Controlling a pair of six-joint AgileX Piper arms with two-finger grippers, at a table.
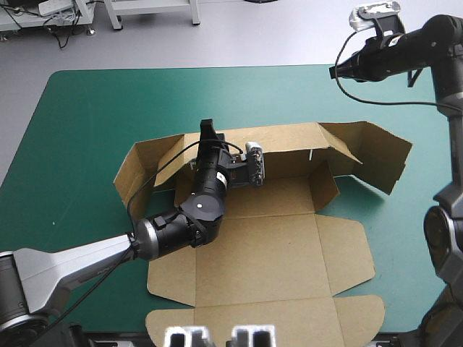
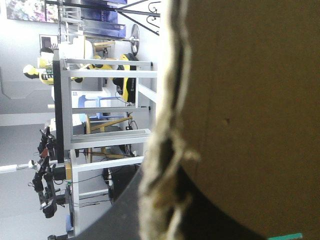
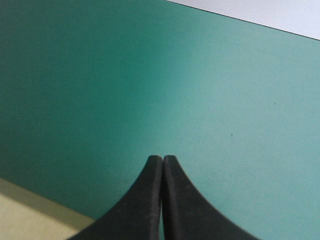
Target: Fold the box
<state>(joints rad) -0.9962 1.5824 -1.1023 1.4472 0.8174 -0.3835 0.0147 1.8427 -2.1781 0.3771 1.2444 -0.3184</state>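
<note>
The brown box [image 1: 260, 253] lies in the middle of the teal-green cover, its back wall [image 1: 289, 144] raised and its lid panels flat toward the near edge. My left gripper [image 1: 207, 132] reaches into the box from the near left and is shut on the top edge of the back wall. In the left wrist view that wall [image 2: 240, 100] fills the space ahead, its cut edge running between the black fingers [image 2: 215, 215]. My right gripper [image 1: 334, 71] hangs shut and empty, high above the cover's far right. In its own view, the right gripper [image 3: 163, 159] points at bare cover.
The box's right side flap [image 1: 376, 155] stands half raised and its left wall [image 1: 134, 173] leans up. Bare teal-green cover [image 1: 108, 108] lies beyond the box and to its left. A pale strip of board [image 3: 30, 215] shows under the right gripper.
</note>
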